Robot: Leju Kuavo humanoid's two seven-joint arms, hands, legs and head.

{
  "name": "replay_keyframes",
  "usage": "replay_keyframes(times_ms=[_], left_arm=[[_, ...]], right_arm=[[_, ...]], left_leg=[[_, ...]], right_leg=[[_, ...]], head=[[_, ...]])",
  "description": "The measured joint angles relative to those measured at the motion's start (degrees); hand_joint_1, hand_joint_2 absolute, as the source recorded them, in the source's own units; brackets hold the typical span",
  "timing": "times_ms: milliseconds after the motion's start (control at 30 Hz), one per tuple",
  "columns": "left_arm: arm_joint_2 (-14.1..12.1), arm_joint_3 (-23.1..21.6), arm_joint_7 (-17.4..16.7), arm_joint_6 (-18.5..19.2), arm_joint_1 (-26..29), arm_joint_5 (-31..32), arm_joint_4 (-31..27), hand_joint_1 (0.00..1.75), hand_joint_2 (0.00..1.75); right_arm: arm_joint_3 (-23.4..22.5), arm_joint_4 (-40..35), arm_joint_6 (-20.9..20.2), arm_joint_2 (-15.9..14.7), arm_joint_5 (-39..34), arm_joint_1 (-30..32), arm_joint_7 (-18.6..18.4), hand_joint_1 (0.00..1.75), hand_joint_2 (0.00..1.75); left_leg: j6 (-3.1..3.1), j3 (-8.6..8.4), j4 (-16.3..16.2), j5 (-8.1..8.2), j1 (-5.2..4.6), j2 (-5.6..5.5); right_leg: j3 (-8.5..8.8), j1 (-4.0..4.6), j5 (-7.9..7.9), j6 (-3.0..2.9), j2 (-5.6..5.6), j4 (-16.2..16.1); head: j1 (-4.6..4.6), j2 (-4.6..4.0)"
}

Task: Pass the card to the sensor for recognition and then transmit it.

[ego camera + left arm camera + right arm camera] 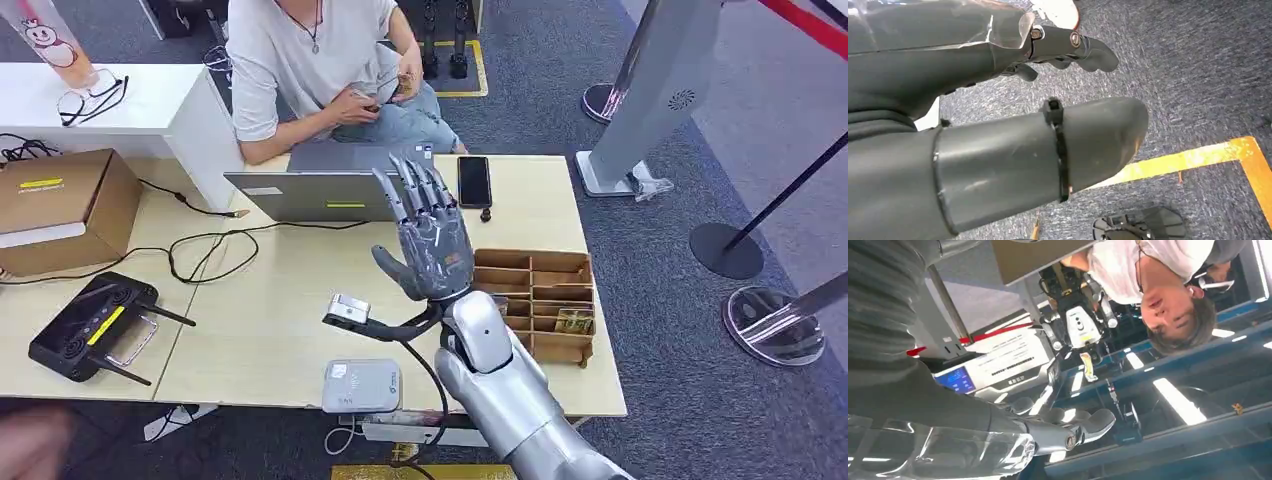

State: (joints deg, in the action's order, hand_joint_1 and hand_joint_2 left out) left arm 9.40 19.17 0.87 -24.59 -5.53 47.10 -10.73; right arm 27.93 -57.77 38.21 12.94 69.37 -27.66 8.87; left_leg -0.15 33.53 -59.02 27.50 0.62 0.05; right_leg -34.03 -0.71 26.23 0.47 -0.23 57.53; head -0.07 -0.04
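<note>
Centrally, right hand: raised above the counter, fingers spread, holding nothing. Lower centre: white sensor at the counter's near edge. Right: brown divided tray. Left hand: over carpet, empty; card not discernible.

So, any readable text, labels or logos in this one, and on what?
None reads clearly.
Card reader: small blue logo, too blurred to read.
White kiosk panel: dark print lines, too small.
Cardboard box: yellow label, illegible.
Laptop: yellow and white stickers, unreadable.
</note>
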Motion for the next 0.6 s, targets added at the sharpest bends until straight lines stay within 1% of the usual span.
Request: replay_keyframes(times_ms=[167,300,600], left_arm=[[0.0,0.0,0.0,-0.1,0.1,0.0,0.0,0.00,0.00],[-0.1,0.7,0.0,-0.2,0.3,-0.2,0.0,0.00,0.00],[-0.2,1.0,0.1,-0.3,0.4,-0.2,0.0,0.00,0.00]], right_arm=[[0.0,-1.2,0.0,-0.2,-0.1,0.6,0.0,0.00,1.75],[0.0,-5.7,0.1,-1.4,-1.0,3.8,0.0,0.00,1.75],[0.0,-8.1,-0.6,-2.2,-1.0,5.9,0.0,0.00,1.75]], left_leg=[[0.00,0.00,0.0,0.00,0.00,0.00],[0.00,0.00,0.0,0.00,0.00,0.00],[0.00,0.01,0.0,0.00,0.00,-0.01]], right_leg=[[0.00,0.00,0.00,0.00,0.00,0.0],[0.00,0.00,0.00,0.00,0.00,0.0],[0.00,0.00,0.00,0.00,0.00,0.0]], head=[[0.02,0.00],[0.02,0.00],[0.02,0.00]])
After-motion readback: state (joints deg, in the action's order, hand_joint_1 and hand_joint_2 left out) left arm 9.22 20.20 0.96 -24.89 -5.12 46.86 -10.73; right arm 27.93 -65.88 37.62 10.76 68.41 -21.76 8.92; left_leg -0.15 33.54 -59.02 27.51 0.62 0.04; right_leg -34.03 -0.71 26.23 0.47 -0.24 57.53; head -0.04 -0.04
